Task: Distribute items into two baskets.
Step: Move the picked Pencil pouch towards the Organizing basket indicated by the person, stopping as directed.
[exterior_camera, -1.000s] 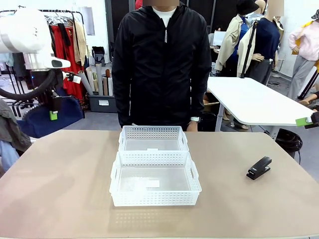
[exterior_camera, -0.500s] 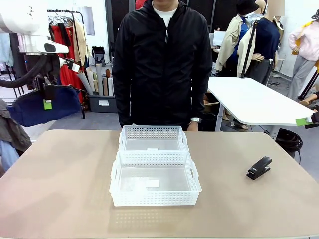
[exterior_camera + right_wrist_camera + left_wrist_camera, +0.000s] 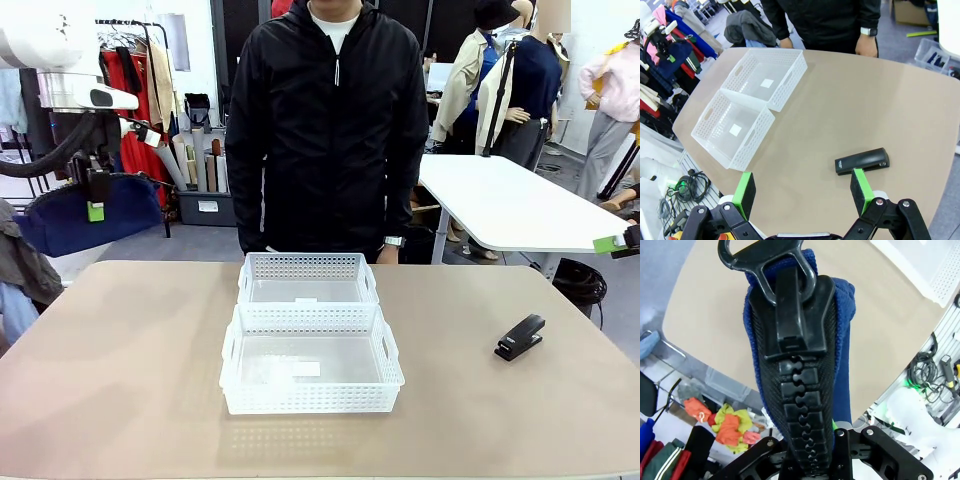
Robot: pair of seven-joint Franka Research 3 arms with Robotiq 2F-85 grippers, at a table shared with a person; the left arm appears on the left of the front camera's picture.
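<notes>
I'm gripping a fuzzy cloth pouch (image 3: 844, 307) with a shiny plastic zipper (image 3: 800, 405); the baskets (image 3: 312, 398) are showing perforated plastic.

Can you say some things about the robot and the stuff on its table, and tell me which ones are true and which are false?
1. The robot's left hand is shut on the blue pouch and holds it up in the air. True.
2. The stapler is inside a basket. False: it lies on the bare table, off to the right of the baskets.
3. The near basket and the far basket have nothing in them but a small white label each. True.
4. The robot's right hand grips the stapler. False: it is open and holds nothing, and the stapler lies on the table beneath it.
</notes>
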